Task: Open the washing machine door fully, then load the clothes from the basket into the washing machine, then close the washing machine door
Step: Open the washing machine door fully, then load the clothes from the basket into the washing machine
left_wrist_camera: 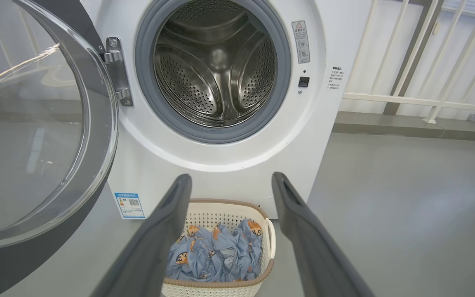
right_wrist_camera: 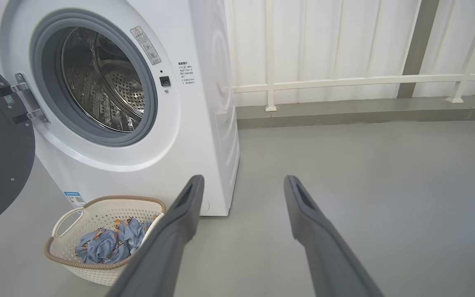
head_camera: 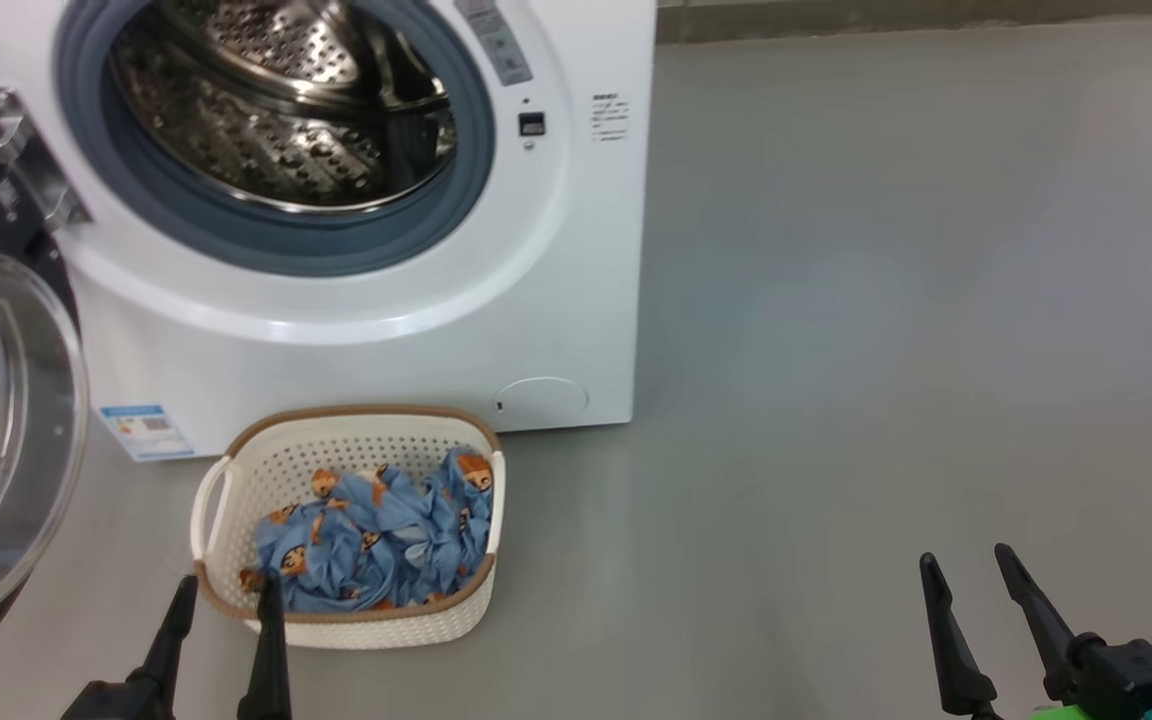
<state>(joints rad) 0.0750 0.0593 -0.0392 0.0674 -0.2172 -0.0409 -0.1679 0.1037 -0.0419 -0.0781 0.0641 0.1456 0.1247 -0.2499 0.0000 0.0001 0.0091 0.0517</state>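
Clothes (head_camera: 376,545) (in basket (head_camera: 336,462)) near left gripper (head_camera: 227,580).

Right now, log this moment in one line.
washing machine door open | clothes in basket | left gripper open by basket | right gripper open

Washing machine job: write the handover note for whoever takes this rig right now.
Left gripper: open, holding nothing, poised by the basket's near left corner.
Right gripper: open, holding nothing, over the grey floor to the right.
Round black-ringed glass washing machine door: swung wide open to the left.
White front-loading washing machine: its perforated steel drum shows no clothes.
Light blue cartoon-print clothes: bundled in the cream perforated plastic basket, on the floor in front of the machine.
Done: door opened.
Left: load the clothes, close the door.
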